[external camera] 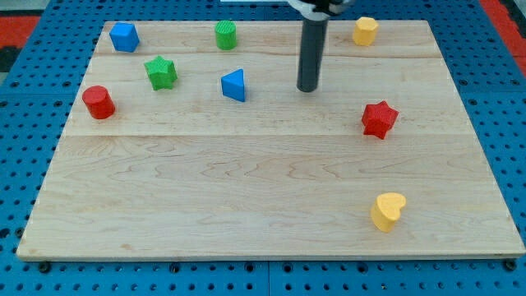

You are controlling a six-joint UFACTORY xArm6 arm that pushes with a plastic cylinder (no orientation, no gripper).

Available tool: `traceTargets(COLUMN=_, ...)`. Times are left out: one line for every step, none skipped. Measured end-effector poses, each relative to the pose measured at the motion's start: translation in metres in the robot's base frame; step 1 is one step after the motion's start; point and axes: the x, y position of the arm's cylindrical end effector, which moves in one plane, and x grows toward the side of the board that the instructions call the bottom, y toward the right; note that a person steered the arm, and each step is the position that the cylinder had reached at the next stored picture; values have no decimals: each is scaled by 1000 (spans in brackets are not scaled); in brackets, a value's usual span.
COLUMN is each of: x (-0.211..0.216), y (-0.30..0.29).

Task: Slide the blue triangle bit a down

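The blue triangle [234, 85] lies on the wooden board [246, 189] in its upper middle part. My tip [308, 89] is at the end of the dark rod that comes down from the view's top. It rests on the board to the right of the blue triangle, about level with it, with a clear gap between them.
A green star [161, 72] and a red cylinder [98, 102] lie left of the triangle. A blue cube [124, 37], a green cylinder [226, 34] and a yellow block [365, 30] line the top. A red star [379, 119] and a yellow heart [388, 210] sit at the right.
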Motion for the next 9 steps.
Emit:
traceTargets(x=-2, y=-51)
traceTargets(x=-11, y=-73)
traceTargets(x=-7, y=-110)
traceTargets(x=29, y=-129)
traceTargets(x=69, y=-132)
traceTargets(x=46, y=-139)
traceTargets(x=35, y=-153)
traceTargets(x=49, y=-181)
traceTargets(x=67, y=-192)
